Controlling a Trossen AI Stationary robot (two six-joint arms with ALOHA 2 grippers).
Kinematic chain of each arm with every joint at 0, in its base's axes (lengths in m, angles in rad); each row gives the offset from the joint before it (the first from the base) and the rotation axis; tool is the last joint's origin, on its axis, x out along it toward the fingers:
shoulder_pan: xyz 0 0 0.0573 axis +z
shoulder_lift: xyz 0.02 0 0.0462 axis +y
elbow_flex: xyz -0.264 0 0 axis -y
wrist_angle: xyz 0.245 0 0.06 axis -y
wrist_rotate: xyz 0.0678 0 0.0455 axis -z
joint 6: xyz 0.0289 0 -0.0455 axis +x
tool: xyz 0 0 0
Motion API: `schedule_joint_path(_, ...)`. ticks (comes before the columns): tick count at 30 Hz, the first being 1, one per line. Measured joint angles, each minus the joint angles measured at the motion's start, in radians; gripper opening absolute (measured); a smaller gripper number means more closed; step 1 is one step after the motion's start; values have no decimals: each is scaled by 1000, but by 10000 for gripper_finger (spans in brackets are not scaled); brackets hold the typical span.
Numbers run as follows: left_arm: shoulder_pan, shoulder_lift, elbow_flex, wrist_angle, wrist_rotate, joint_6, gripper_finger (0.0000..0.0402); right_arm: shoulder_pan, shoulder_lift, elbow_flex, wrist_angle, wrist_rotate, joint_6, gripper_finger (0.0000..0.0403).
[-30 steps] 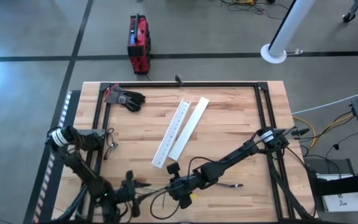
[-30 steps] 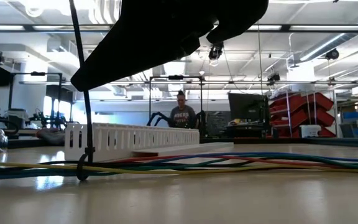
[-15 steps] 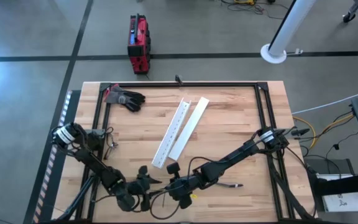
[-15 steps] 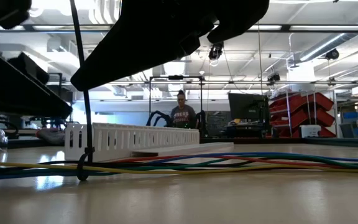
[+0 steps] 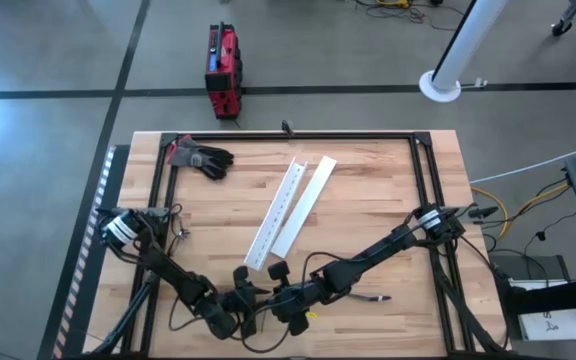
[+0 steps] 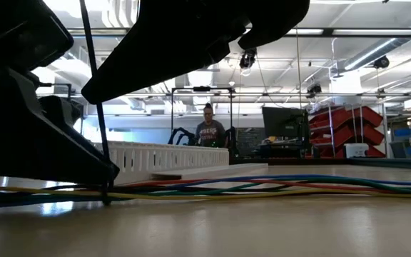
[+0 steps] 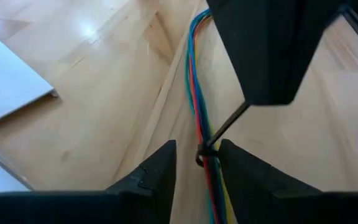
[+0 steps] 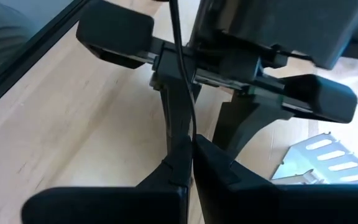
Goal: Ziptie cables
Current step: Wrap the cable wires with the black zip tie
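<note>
We found the cables (image 6: 262,184) lying as a coloured bundle of blue, green, red and yellow strands along the near edge of the wooden table (image 5: 368,200), in front of one slotted and one plain white strip. A thin black zip tie (image 7: 219,134) encircled the bundle at one point, its tail rising upward.

The left gripper (image 7: 197,163) sat low at the near edge, its fingers (image 7: 157,171) parted narrowly, one on each side of the bundle at the tie's loop; we could not confirm contact. The right gripper (image 8: 191,155) met it from the opposite side, its fingers pressed together on the zip tie's tail, as the right wrist view showed.

We also noted a black glove (image 5: 204,157) at the table's far left corner, a red case (image 5: 223,70) on the floor beyond, and a person (image 6: 208,132) seated far back in the room.
</note>
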Motion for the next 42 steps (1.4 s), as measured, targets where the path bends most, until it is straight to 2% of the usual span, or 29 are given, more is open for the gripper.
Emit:
schedule_joint_path(8,1,9,16,-5,6,31,79,0,0,0,0,0,4,0)
schedule_joint_path(16,7,9,56,-3,6,127,68,0,0,0,0,0,4,0)
schedule_joint_path(21,24,15,53,-9,7,125,56,0,0,0,0,0,4,0)
schedule_joint_path(28,26,20,53,-29,4,124,6,0,0,0,-1,1,-3,0)
schedule_joint_path(40,15,17,54,-102,42,82,0,2,-78,-1,-50,11,-26,0)
schedule_joint_path(42,10,17,54,-110,42,69,0,4,-103,-1,-84,45,-30,0)
